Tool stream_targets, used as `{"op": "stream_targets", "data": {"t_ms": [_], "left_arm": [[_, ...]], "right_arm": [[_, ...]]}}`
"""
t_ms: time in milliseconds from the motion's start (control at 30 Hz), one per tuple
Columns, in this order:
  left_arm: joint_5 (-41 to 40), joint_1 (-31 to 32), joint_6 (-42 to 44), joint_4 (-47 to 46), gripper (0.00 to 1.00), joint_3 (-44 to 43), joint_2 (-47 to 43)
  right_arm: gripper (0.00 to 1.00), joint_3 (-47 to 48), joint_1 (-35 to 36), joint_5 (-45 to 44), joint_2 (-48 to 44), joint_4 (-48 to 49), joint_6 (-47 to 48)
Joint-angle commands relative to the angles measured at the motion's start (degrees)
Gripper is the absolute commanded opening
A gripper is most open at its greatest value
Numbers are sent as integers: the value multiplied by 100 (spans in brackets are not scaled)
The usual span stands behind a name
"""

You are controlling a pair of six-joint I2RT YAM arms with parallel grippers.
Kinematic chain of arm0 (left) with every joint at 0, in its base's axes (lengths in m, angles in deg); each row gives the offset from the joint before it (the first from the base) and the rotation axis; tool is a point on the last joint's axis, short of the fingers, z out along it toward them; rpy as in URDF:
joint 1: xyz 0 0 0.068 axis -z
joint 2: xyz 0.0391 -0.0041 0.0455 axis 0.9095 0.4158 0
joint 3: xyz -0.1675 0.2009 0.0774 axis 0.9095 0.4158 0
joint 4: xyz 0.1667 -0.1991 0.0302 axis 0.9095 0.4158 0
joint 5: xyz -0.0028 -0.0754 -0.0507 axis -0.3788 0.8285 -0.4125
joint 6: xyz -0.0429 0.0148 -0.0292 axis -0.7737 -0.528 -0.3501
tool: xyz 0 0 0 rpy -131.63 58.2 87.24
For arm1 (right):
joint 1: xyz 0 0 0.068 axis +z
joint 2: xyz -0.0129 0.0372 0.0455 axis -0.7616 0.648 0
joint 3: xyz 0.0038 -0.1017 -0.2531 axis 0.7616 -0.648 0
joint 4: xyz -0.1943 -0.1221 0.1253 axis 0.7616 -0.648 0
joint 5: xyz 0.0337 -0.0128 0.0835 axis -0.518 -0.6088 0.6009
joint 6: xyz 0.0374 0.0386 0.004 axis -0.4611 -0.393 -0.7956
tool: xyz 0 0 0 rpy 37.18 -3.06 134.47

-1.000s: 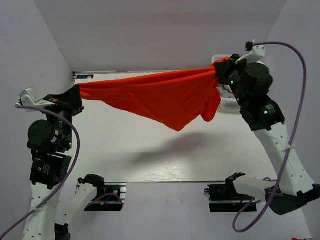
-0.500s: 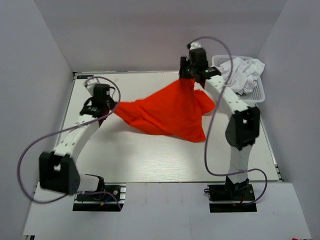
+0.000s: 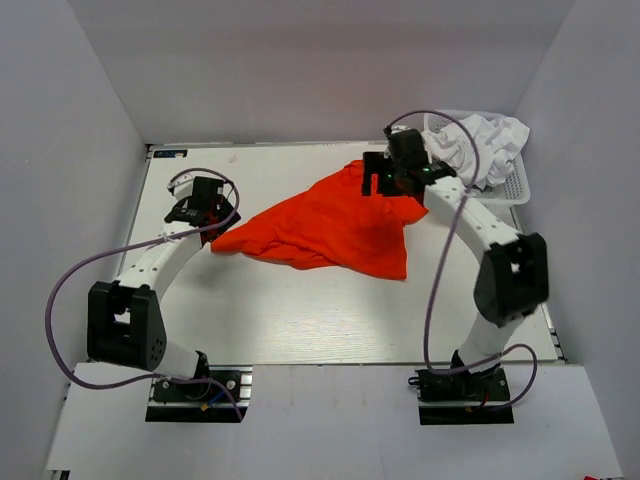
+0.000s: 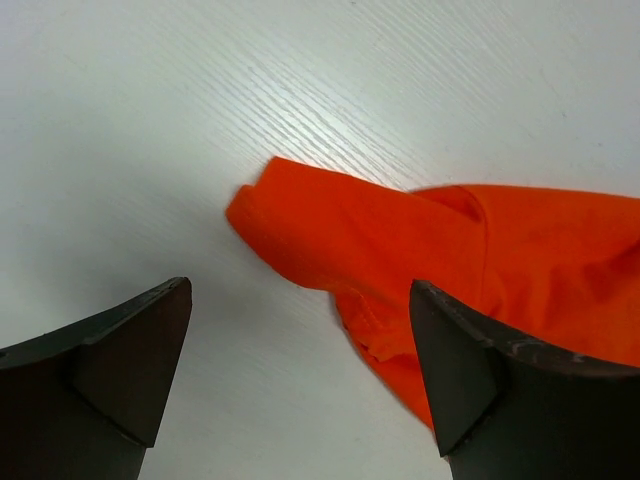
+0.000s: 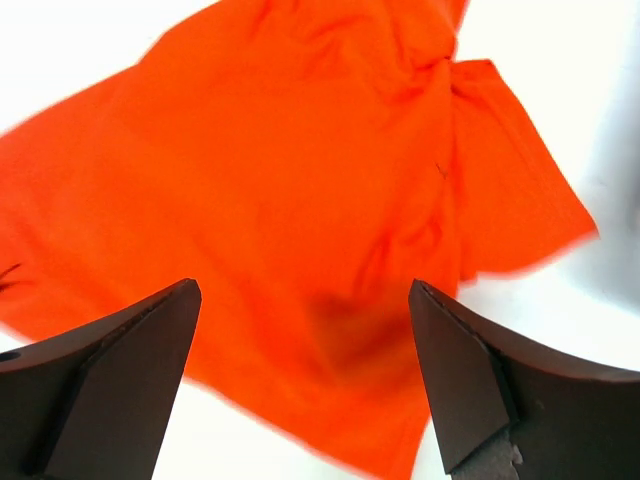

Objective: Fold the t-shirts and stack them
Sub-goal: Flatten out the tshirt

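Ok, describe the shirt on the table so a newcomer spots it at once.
Around the middle of the white table lies a crumpled bright orange-red cloth t-shirt. The other shirts are white, piled in the white plastic lattice basket at the far right corner.

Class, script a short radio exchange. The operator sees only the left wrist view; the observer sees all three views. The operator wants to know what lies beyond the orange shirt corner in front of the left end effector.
Operator: I see only one corner of the orange shirt lying on the table. Is the other arm gripping it?
Observer: No. The right end effector is open above the shirt's far right part and grips nothing.
Operator: Are there more shirts anywhere?
Observer: Yes. White shirts sit bunched in a basket at the table's far right corner.
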State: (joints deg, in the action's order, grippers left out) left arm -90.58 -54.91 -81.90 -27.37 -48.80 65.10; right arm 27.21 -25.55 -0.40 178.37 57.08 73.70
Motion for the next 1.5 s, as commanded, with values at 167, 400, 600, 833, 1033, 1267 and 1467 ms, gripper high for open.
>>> {"op": "stream_targets", "data": {"t_ms": [167, 400, 600, 833, 1033, 1267, 1467], "left_arm": [[163, -850, -141, -394, 100, 253, 248], [1278, -1149, 158, -1159, 97, 516, 723], [1580, -1149, 211, -1504, 84, 772, 951], [1448, -1149, -44, -1309, 54, 816, 1400], [1571, -1149, -26, -1318, 0, 693, 1602], [1693, -1149, 202, -1766, 0, 1298, 628], [1719, -1026, 264, -1951, 0, 1694, -102]], "right_arm": [[90, -2510, -32, -128, -2056, 644, -670], [90, -3564, -41, -680, -2655, 381, -968], [90, -3768, -59, -1049, -2602, 293, -1397], [90, -3627, -129, -1279, -2260, -191, -1724], [90, -3724, -129, -875, -2312, -120, -1611], [90, -3926, -129, -322, -2058, 72, -1593], [82, -4031, -77, -205, -1479, 293, -1768]]}}
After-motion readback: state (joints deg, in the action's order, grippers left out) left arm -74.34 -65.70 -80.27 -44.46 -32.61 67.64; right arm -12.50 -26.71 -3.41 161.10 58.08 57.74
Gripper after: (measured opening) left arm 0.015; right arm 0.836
